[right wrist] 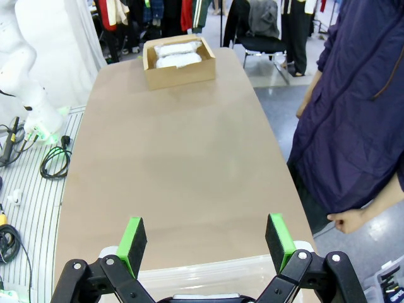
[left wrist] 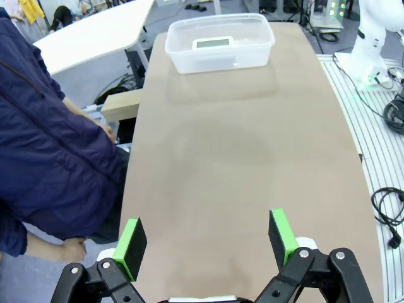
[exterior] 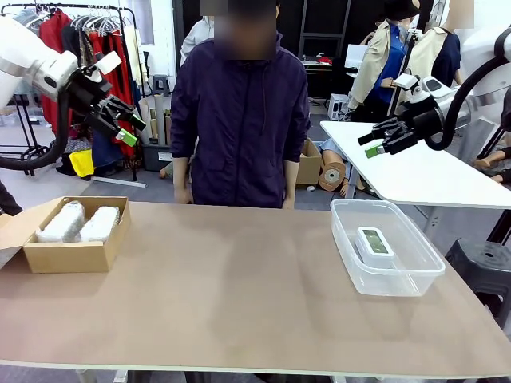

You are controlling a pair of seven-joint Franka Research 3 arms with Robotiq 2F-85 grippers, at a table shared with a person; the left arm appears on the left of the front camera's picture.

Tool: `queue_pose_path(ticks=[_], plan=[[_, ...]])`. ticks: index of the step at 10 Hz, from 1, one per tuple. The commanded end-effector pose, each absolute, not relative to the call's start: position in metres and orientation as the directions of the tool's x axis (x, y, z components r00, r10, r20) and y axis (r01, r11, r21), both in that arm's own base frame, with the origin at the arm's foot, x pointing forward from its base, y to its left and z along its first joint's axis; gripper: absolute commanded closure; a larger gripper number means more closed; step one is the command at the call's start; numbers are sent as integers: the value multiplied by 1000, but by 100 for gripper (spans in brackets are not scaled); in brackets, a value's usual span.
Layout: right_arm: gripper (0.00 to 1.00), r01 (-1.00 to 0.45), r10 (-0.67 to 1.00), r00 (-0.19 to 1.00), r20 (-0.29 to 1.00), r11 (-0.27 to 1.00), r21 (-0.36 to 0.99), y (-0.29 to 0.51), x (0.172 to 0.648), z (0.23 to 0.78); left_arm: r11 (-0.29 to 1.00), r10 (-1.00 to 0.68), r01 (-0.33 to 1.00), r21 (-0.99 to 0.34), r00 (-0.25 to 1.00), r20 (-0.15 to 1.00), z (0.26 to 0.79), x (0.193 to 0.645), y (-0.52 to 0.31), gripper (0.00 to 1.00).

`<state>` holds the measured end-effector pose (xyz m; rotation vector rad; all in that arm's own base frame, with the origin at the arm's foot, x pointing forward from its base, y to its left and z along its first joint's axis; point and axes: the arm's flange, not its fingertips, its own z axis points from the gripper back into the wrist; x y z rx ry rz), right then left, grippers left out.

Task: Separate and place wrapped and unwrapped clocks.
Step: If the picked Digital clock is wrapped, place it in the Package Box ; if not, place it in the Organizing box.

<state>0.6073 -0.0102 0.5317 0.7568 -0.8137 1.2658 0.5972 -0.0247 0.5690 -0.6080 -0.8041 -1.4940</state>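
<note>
Clock flat in tub, long axis front-to-back.

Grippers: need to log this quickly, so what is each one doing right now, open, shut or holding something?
Left gripper: open, holding nothing, raised above the table.
Right gripper: open, holding nothing, raised above the clear tub.

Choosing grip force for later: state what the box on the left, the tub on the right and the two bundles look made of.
Box: plain brown cardboard, matt, with a folded flap. Tub: clear rigid-looking plastic, glossy; the bare clock shows through its wall. Bundles: white, bumpy, probably bubble wrap; contents hidden.
</note>
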Motion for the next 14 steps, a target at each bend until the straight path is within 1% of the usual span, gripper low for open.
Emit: queue_pose_path(ticks=[1,14], plan=[[0,-989,503,107,858,142,41,-9,607,534,8,-619,992,124,-92,780,572,599,-23,0],[0,-989,503,107,858,142,41,-9,607,534,8,-619,992,124,-92,780,572,599,-23,0]])
